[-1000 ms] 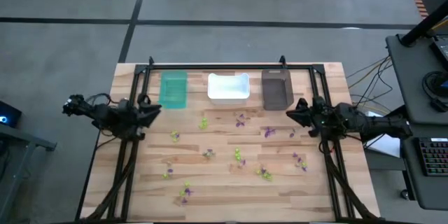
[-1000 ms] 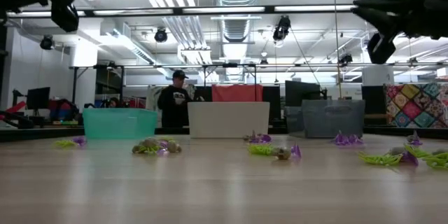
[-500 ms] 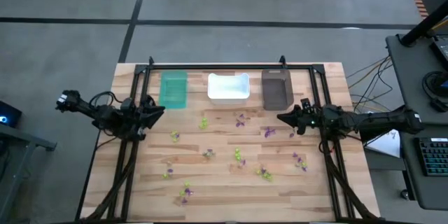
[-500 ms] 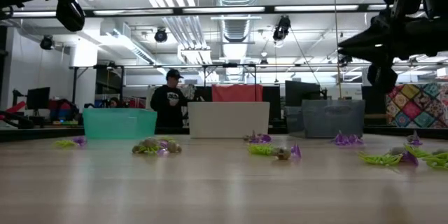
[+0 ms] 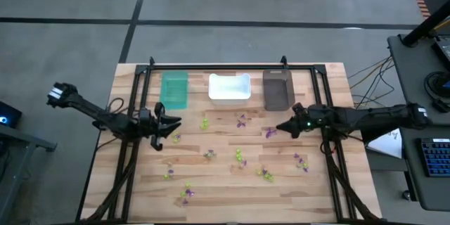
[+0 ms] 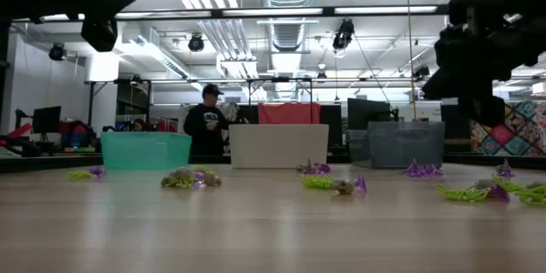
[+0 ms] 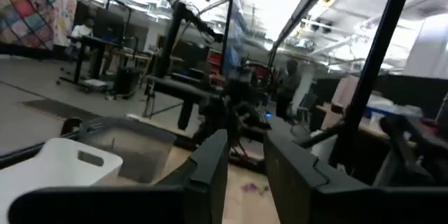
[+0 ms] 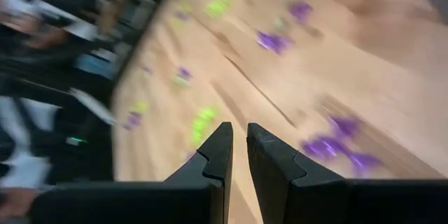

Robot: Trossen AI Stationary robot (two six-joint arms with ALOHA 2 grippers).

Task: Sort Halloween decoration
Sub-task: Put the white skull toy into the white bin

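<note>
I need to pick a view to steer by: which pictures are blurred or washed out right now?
Right wrist view: heavily motion-smeared, purple trinkets and tabletop streaked. Left wrist view: softer blur, ceiling glare, white bin still readable. Low view: bright ceiling lights leave both arms as dark silhouettes. High view: evenly lit and sharp, best for steering.

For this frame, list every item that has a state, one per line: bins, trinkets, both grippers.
teal bin: upright, looks empty.
white bin: upright, looks empty.
dark brown bin: upright, contents unclear.
Halloween trinkets: scattered loose on the table, none binned.
left gripper: above the table's left side, fingers slightly apart, holding nothing.
right gripper: over the right-side trinkets, fingers nearly closed, holding nothing.
</note>
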